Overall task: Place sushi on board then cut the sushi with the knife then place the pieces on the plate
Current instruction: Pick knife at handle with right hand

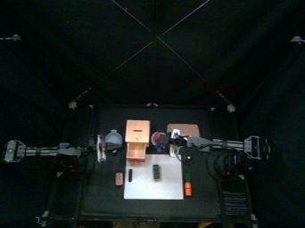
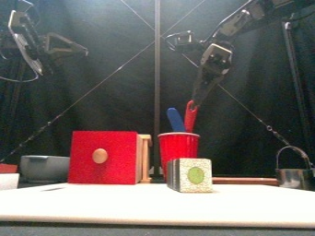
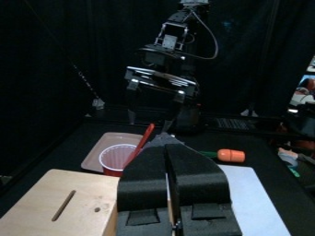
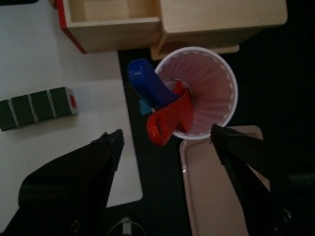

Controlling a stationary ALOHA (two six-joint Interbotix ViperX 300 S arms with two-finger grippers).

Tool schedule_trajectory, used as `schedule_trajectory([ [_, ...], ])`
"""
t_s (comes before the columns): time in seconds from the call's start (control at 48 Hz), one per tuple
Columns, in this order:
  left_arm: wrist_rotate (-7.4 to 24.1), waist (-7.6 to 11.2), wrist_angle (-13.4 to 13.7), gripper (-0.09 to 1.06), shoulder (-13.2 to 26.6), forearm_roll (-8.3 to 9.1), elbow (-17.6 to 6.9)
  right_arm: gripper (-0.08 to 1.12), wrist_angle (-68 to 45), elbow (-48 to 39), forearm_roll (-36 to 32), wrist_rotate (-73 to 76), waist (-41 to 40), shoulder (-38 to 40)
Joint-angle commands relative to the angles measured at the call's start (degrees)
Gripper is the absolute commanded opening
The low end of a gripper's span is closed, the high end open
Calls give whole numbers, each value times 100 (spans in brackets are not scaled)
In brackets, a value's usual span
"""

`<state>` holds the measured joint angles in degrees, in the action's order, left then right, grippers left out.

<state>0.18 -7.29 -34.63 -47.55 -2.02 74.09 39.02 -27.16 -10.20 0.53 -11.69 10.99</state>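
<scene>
Red knife (image 4: 167, 120) in cup (image 4: 204, 88), right gripper (image 4: 168, 135) spread above it.
Sushi roll (image 4: 37, 109) lies on the white board (image 4: 50, 55); an off-centre pinch could topple the cup. Left gripper (image 3: 172, 147) pressed together.

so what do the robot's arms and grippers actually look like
Two slim, jointed, mostly black arms: the left arm and the right arm. The left gripper has two broad black jaws that taper to narrow tips, and the right gripper has the same black jaws. A silver cross-plate spans the right arm just above its gripper. No markings can be made out.
</scene>
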Motion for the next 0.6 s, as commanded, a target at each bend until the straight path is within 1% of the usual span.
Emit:
schedule_trajectory([
  [0.021, 9, -62, -18, 10, 18, -9, -53, 104, -18, 193, -35, 35, -26, -70],
  [0.188, 18, -62, -18, 10, 18, -9, -35, 104, 97, 378, -44, 79, -9, -316],
  [0.396, 18, -79, -18, 10, 18, -9, -35, 104, 993, 835, -167, 88, -53, -677],
  [0.604, 18, -79, -18, 10, 18, 0, -35, 104, 1345, 1204, -246, 88, -35, -976],
])
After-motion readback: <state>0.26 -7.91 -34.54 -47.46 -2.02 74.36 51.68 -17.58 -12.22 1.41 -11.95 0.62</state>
